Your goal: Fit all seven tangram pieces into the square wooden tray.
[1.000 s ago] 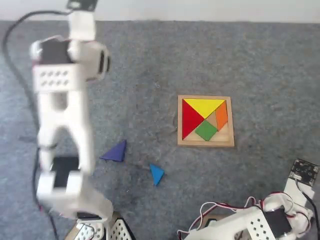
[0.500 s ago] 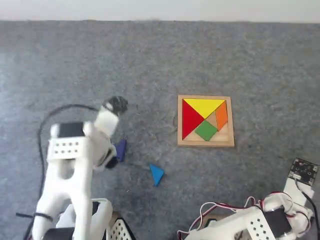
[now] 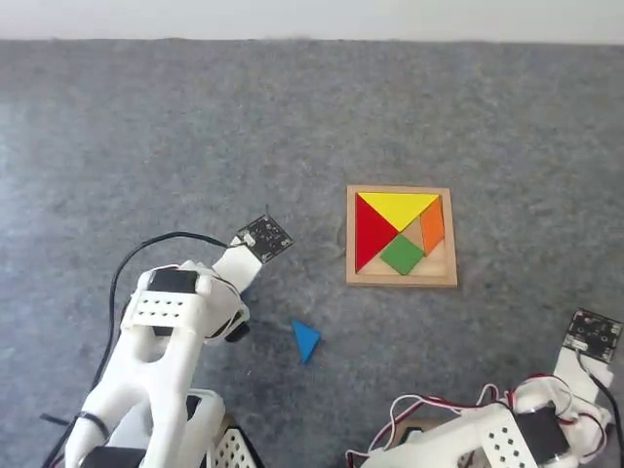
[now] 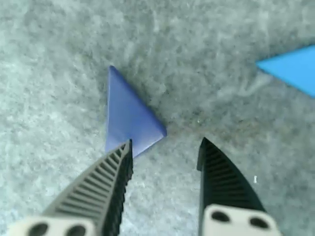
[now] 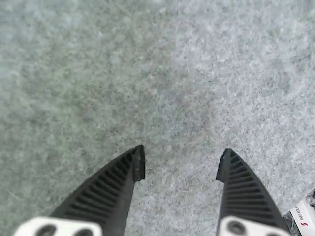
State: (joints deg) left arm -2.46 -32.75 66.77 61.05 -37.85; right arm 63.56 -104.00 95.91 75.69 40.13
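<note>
- Left gripper: jaws apart, low over the dark blue triangle, one fingertip at its edge.
- Light blue triangle: flat on the tabletop, apart from the tray.
- Tray holds the yellow, red, green and orange pieces.
- Right gripper: jaws apart above the tabletop.

From high up we look steeply down over the whole grey surface. From each wrist we look from close by, past the claw's tips and down onto that surface: the left claw in one, the right claw in the other. The light blue triangle shows both from above and from the left wrist.
</note>
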